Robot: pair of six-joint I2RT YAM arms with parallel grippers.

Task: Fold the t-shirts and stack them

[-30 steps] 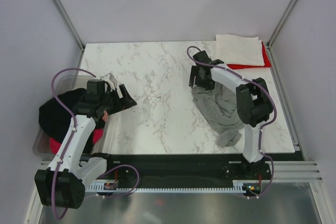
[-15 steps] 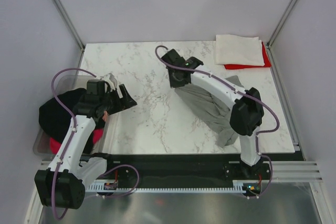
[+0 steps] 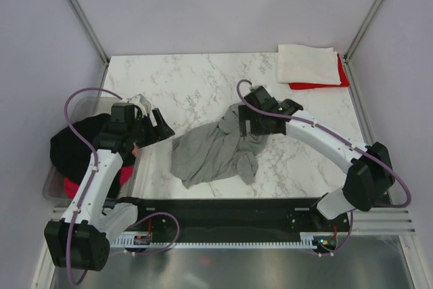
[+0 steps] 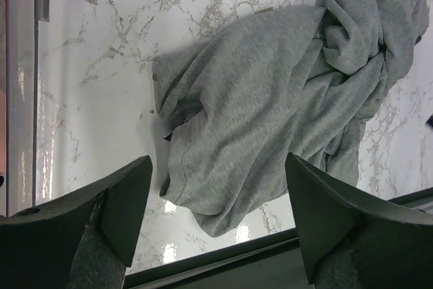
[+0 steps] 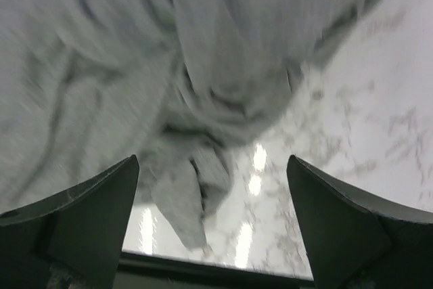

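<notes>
A heather grey t-shirt (image 3: 213, 150) lies crumpled on the marble table (image 3: 183, 79), near the front middle. It fills the left wrist view (image 4: 270, 99) and is blurred in the right wrist view (image 5: 149, 65). My right gripper (image 3: 248, 123) is open and empty just above the shirt's right end (image 5: 211, 167). My left gripper (image 3: 160, 128) is open and empty by the tub, left of the shirt (image 4: 218, 167). A folded white t-shirt (image 3: 308, 64) lies on a red one (image 3: 318, 85) at the back right corner.
A clear plastic tub (image 3: 57, 181) hangs off the table's left edge, holding a black t-shirt (image 3: 78, 143) and a pink one (image 3: 123, 174). The black front rail (image 3: 230, 209) runs along the near edge. Walls and frame posts close in the sides.
My right arm swung the grey t-shirt from the right side to the front middle and let it go; its jaws now stand open. The left arm has not moved.
</notes>
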